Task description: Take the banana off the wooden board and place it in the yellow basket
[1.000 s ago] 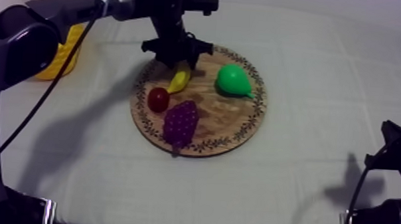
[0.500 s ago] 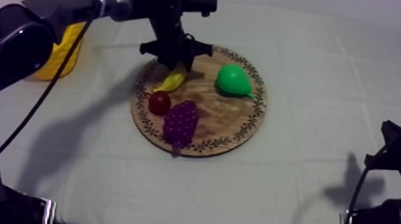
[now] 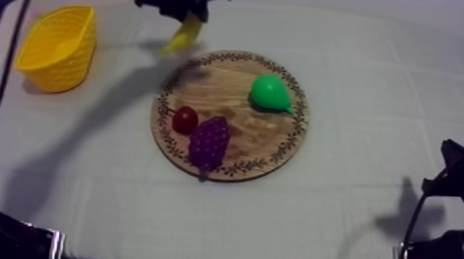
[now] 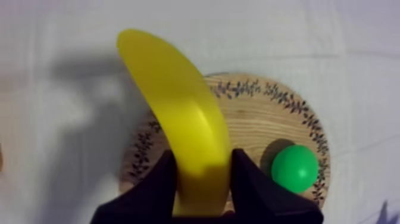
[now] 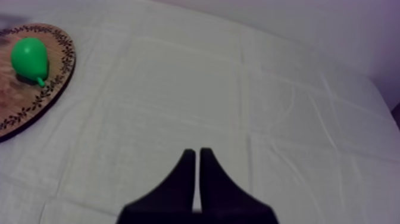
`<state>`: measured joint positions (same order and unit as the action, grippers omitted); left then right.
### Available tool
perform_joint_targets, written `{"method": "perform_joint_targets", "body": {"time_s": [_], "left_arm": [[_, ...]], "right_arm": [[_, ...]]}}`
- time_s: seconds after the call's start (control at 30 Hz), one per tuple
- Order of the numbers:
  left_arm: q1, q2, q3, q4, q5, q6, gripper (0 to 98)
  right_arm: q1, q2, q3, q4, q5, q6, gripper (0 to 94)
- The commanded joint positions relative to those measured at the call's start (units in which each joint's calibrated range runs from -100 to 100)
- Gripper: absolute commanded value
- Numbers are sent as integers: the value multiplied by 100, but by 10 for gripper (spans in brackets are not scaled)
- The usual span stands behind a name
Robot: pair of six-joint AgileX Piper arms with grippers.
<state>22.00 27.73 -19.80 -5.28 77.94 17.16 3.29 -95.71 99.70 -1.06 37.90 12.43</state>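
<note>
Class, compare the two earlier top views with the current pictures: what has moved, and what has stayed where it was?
The left gripper, shut on the banana, lifted it off the wooden board and carried it beyond the far rim, towards the yellow basket. The pear, grapes and small red fruit stayed on the board; the right gripper stayed at rest, shut.

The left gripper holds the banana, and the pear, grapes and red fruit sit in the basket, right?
No: the top view shows pear, grapes and small red fruit on the wooden board, not in the yellow basket. The left gripper holds the banana.
</note>
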Motion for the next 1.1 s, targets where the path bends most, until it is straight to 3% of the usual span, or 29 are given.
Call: {"method": "perform_joint_targets", "body": {"time_s": [0.0, 0.23, 0.67, 1.07], "left_arm": [[-104, -629, 89, -77, 42, -6, 235], [-715, -1706, 663, -260, 109, -139, 239], [-2209, -2195, 1727, -286, -702, -655, 259], [-2742, -1437, 1623, -387, -1004, -884, 277]], "right_arm": [[1, 4, -3, 1, 0, 0, 6], [1, 4, -3, 1, 0, 0, 6], [1, 4, -3, 1, 0, 0, 6], [1, 4, -3, 1, 0, 0, 6]]}}
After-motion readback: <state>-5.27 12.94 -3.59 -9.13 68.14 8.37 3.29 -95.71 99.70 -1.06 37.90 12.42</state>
